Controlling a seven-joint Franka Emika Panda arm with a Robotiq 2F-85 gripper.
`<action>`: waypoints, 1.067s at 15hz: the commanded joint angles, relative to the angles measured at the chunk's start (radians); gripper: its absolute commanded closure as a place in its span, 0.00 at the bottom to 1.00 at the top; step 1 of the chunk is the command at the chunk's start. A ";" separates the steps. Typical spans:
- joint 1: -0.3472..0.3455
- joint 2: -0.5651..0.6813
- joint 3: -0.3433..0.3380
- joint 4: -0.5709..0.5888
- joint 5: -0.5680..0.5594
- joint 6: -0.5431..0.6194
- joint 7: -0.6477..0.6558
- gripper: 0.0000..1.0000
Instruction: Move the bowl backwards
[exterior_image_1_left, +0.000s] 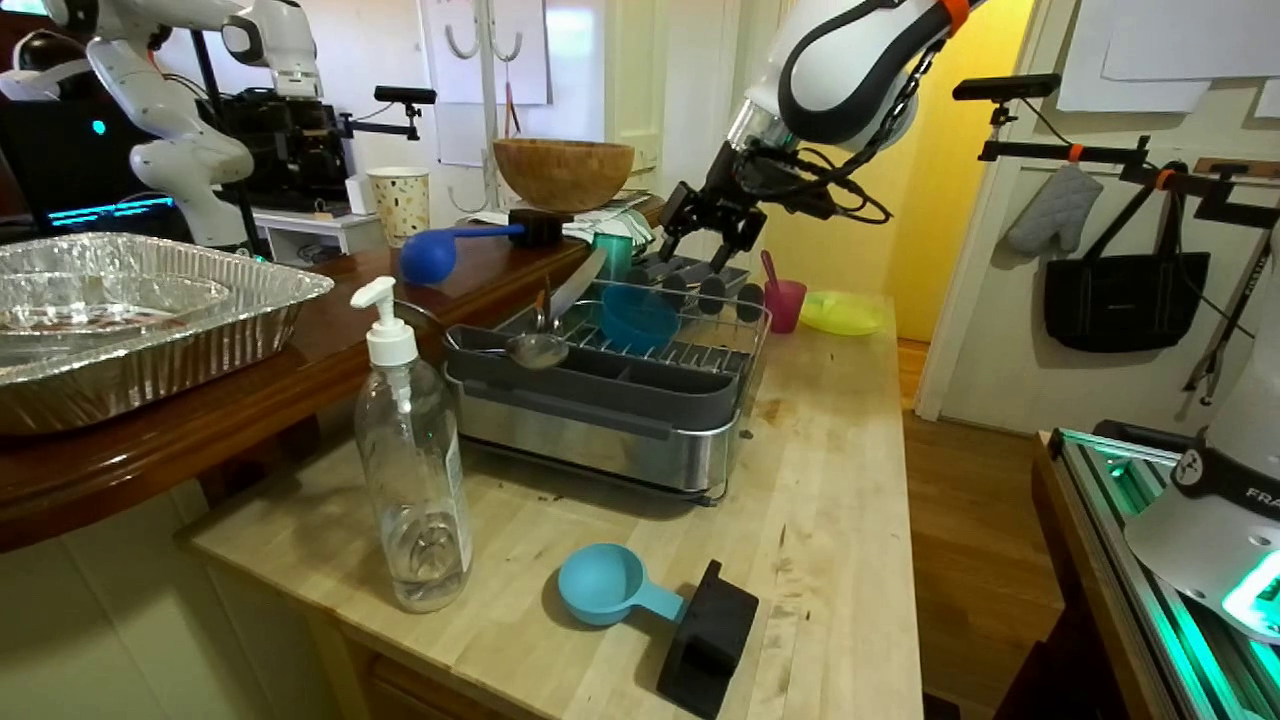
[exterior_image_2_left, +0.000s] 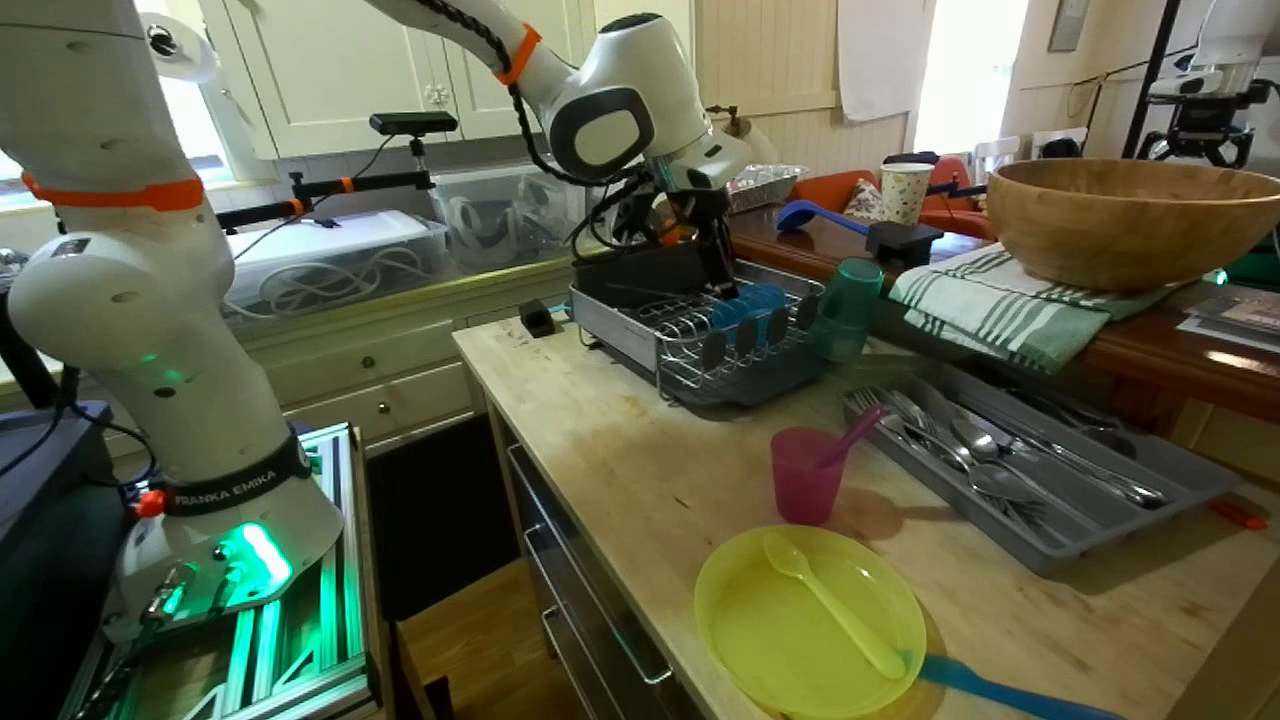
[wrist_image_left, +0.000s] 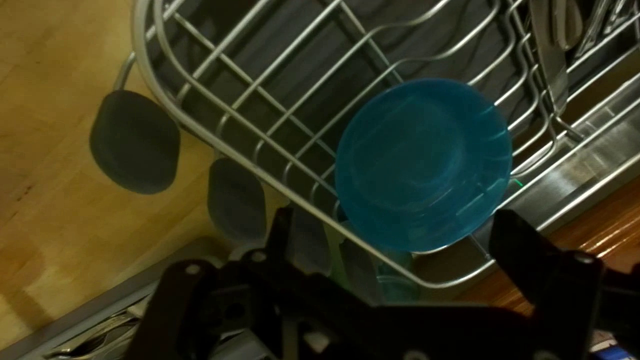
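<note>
The bowl (exterior_image_1_left: 638, 318) is round, translucent blue-teal plastic. It sits tilted in the wire dish rack (exterior_image_1_left: 600, 440), near one corner; it also shows in an exterior view (exterior_image_2_left: 750, 308) and in the wrist view (wrist_image_left: 425, 165). My gripper (exterior_image_1_left: 694, 256) is open and empty, above the rack's end by the bowl. It also shows in an exterior view (exterior_image_2_left: 722, 285), where one finger hides part of the bowl. In the wrist view my gripper (wrist_image_left: 394, 215) has its fingers spread wide, with the bowl's near rim between and ahead of them. I see no clear contact.
A green cup (exterior_image_2_left: 850, 305) stands against the rack's corner. A cutlery tray (exterior_image_2_left: 1050, 540), pink cup (exterior_image_2_left: 803, 478) and yellow plate (exterior_image_2_left: 745, 620) are beyond the rack. A soap bottle (exterior_image_1_left: 415, 490) and turquoise scoop (exterior_image_1_left: 603, 580) stand on its other side. A wooden bowl (exterior_image_1_left: 565, 175) is on the ledge.
</note>
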 joint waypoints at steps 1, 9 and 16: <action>0.009 0.031 0.007 0.045 0.050 -0.038 0.028 0.00; 0.008 0.042 0.010 0.043 0.055 0.000 -0.016 0.00; 0.016 0.100 0.009 0.095 0.040 0.019 0.009 0.00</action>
